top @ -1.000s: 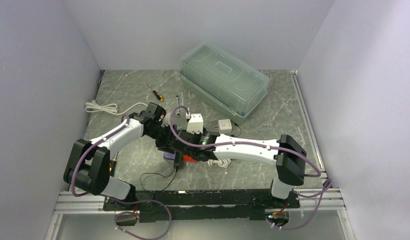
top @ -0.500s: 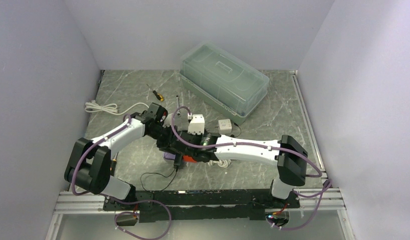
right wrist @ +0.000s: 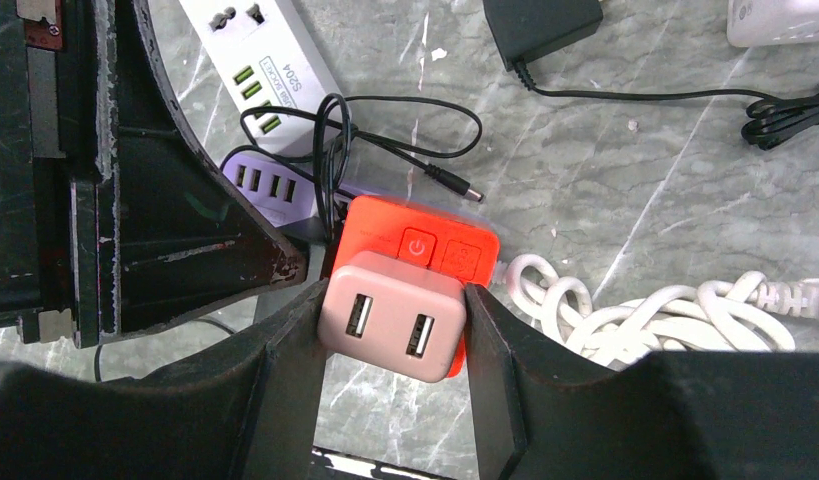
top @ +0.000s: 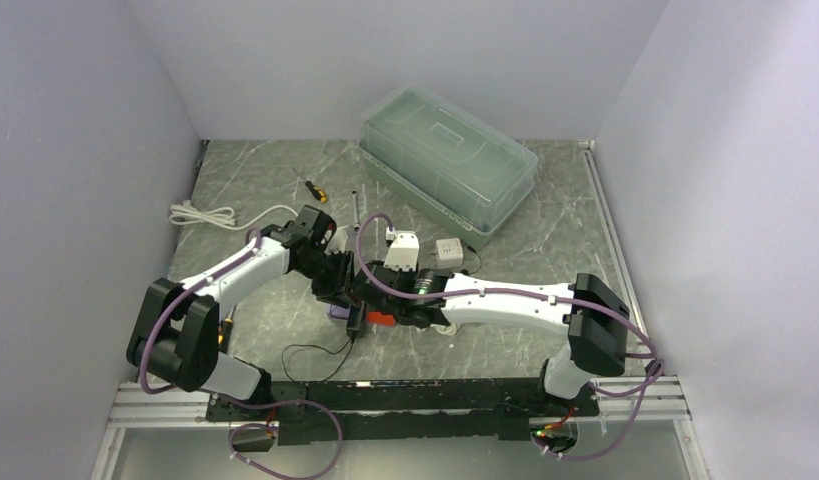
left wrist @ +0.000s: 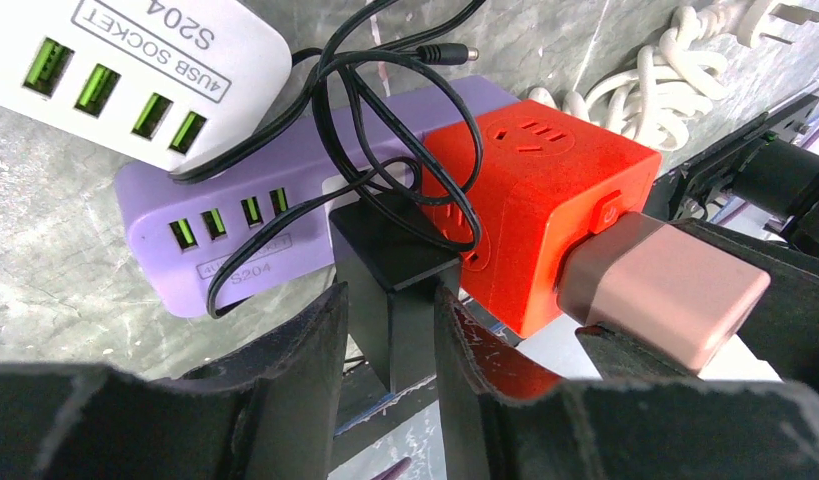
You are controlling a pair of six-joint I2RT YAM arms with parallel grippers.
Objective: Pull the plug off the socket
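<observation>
White strip: "4USB SOCKET S204"

Far end of marbled bench: lidded translucent box. Left of it, yellow-handled screwdriver; farther left, coiled white cable. Just before the box, small white adapter.

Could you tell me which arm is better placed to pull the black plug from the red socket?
The left arm, probably. Its jaws are closed on the black plug where it enters the red socket. The right arm's jaws hold the pink charger on another face, so it suits bracing.
</observation>
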